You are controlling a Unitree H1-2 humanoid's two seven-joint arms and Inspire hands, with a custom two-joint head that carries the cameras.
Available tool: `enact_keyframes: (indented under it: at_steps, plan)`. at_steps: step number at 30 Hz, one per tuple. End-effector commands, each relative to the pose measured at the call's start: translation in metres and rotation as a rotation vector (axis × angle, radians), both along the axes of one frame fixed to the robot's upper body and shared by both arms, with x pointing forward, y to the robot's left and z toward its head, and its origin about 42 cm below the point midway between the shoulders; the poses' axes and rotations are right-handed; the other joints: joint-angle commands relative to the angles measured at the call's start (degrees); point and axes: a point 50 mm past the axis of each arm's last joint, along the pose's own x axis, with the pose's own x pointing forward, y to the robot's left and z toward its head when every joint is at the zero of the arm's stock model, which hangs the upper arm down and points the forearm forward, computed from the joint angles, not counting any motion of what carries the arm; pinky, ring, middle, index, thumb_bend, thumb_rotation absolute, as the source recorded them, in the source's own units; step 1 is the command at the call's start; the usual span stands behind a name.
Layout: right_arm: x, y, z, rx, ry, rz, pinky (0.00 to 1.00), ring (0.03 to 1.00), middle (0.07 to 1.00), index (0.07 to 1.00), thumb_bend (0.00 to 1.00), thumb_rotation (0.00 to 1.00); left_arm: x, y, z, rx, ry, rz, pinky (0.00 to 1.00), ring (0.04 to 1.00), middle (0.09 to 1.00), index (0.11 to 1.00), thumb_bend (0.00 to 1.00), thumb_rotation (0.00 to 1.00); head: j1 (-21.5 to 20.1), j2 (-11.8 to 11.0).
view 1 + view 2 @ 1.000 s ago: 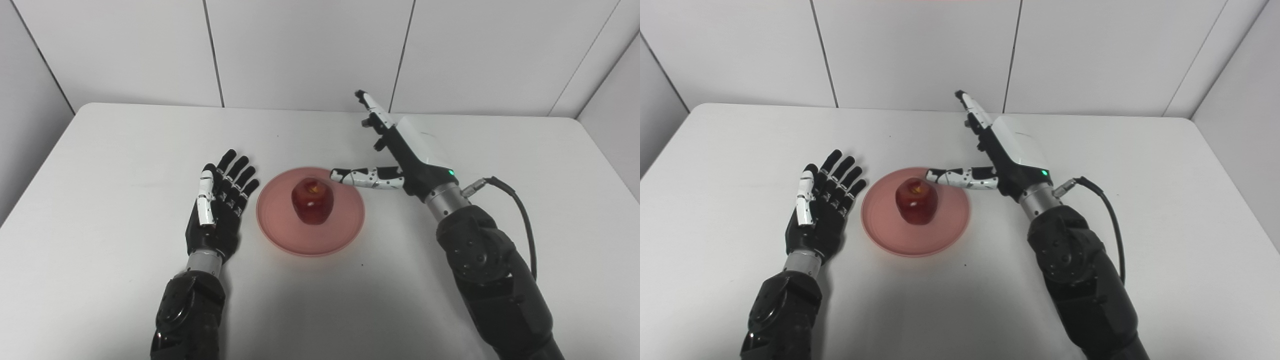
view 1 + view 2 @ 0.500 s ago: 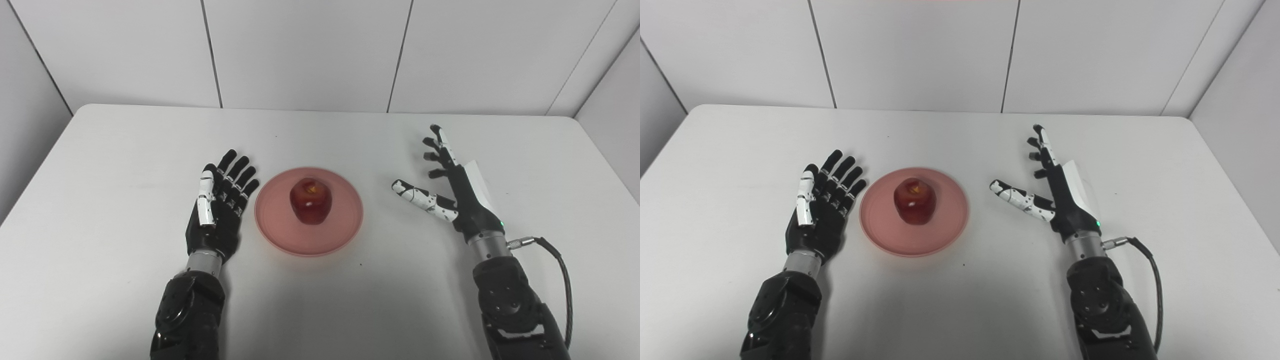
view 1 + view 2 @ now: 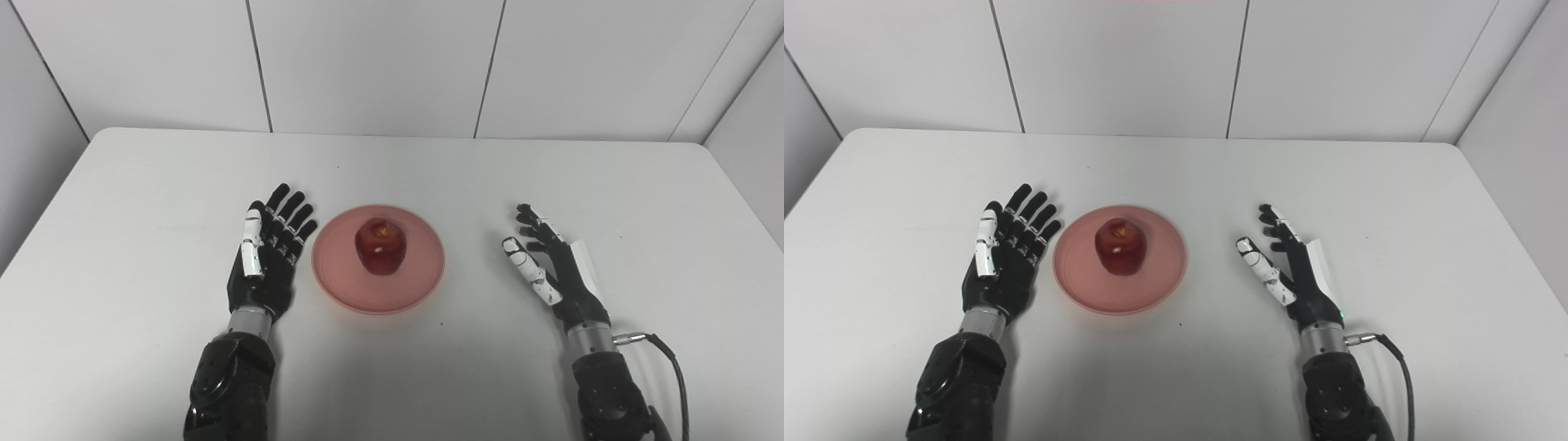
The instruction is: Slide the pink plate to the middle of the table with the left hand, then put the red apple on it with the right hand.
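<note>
Now my right hand (image 3: 554, 269) has pulled back from the round pink plate (image 3: 343, 278) and rests open and empty on the white table (image 3: 153, 184). My left hand (image 3: 266, 254) lies open beside the plate. With the shiny red apple (image 3: 381, 245) on the plate mid-table, I think the job is done.

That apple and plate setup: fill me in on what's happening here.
Nothing is being handled at this moment. The red apple sits on the pink plate near the middle of the white table. The left hand lies open just left of the plate, and the right hand is open off to the right, apart from it. By the look of it, the job is done.
</note>
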Motion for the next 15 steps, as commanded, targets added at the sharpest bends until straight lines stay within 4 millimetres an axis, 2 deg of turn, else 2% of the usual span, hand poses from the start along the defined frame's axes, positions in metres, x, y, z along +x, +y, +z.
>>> enact_keyframes:
  at_steps: [1,5,15]
  plan:
    - [0.008,0.006,0.017,0.040,-0.128,0.036,0.75,0.819,0.843,0.850,0.41,1.00,0.006,-0.001,0.015,-0.008,-0.075,-0.005,0.90,0.887,0.879,0.862,0.35,1.00,0.0,0.0]
    - [0.009,0.009,0.014,0.080,-0.138,0.057,0.76,0.825,0.849,0.852,0.35,1.00,0.006,-0.001,0.015,-0.011,-0.075,-0.003,0.90,0.888,0.881,0.864,0.35,1.00,0.1,0.0]
    - [0.007,0.017,0.009,0.204,-0.104,0.088,0.77,0.846,0.863,0.860,0.35,1.00,0.006,0.000,0.013,-0.013,-0.071,0.001,0.90,0.891,0.884,0.866,0.34,1.00,0.4,-0.2]
